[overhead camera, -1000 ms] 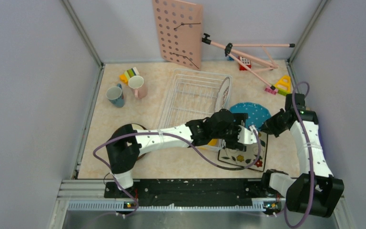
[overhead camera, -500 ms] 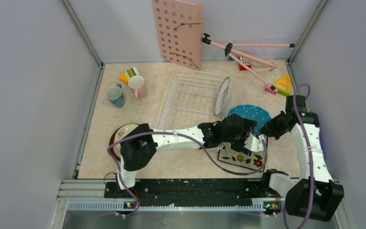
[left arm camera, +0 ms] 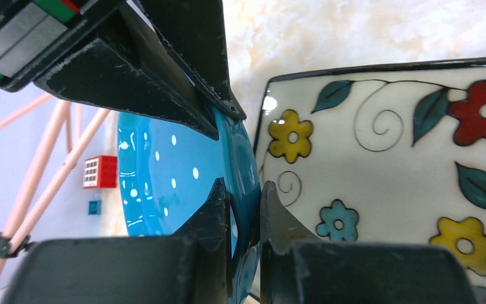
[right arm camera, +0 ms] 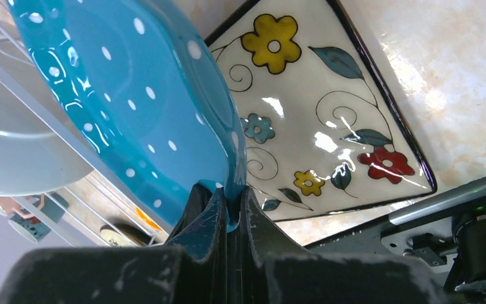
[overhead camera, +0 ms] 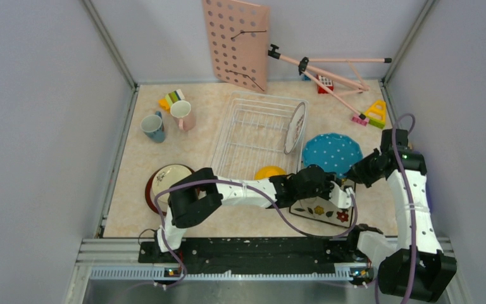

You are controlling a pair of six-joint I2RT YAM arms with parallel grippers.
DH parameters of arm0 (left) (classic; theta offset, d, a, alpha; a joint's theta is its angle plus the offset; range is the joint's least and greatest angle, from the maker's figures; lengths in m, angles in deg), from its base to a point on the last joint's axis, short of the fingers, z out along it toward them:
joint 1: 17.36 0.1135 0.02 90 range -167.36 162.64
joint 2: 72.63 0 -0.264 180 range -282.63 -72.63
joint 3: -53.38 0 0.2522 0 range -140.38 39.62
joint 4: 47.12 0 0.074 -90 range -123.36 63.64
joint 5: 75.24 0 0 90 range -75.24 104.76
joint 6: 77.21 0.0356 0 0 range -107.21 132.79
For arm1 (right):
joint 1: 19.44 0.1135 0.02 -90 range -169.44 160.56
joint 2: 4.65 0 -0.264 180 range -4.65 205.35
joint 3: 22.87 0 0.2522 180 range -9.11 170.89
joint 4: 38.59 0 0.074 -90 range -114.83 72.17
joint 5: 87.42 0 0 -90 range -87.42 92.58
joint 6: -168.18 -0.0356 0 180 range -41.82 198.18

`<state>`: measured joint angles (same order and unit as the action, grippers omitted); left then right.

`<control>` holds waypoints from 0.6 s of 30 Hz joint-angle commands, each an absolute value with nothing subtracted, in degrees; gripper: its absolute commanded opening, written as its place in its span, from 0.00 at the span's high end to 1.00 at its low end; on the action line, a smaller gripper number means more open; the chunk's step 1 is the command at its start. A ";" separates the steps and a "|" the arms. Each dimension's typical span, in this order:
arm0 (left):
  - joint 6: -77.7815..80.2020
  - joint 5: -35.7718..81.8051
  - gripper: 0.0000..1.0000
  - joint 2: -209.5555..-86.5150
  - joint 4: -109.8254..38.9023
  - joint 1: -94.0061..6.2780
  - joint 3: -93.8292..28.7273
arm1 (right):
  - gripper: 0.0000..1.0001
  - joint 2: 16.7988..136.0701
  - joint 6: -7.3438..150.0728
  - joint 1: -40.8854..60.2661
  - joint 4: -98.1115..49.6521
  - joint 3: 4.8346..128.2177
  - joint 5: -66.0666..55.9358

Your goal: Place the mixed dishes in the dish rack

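Left gripper (left arm camera: 245,202): clamped on the teal dotted plate (overhead camera: 333,153) rim.
Right gripper (right arm camera: 231,204): closed on the same rim.
Plate: tilted, beside the dish rack (overhead camera: 253,130).
Advice: one grip should be released before the plate is slotted.

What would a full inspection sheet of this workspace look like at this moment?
Surface: beige marbled table; no spills seen.
Job's things: dish rack holds only the yellow bowl and the round white patterned plate, standing at its right side. Outside it are the square flowered plate, brown-rimmed cream plate, teal mug and pink mug.
Clutter: toy blocks and a pink folding stand at the back.
Grippers: left gripper and right gripper are both shut on the rim of the teal dotted plate.
Cables: purple cables hang in loose loops along both arms.
Surroundings: grey walls; pink pegboard leans at the back.
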<state>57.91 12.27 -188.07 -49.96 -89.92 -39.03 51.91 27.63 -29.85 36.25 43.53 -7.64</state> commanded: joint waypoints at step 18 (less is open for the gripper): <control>51.52 17.35 1.00 -183.49 -61.17 -90.12 -36.64 | 0.08 48.54 29.34 -30.69 35.00 62.15 12.14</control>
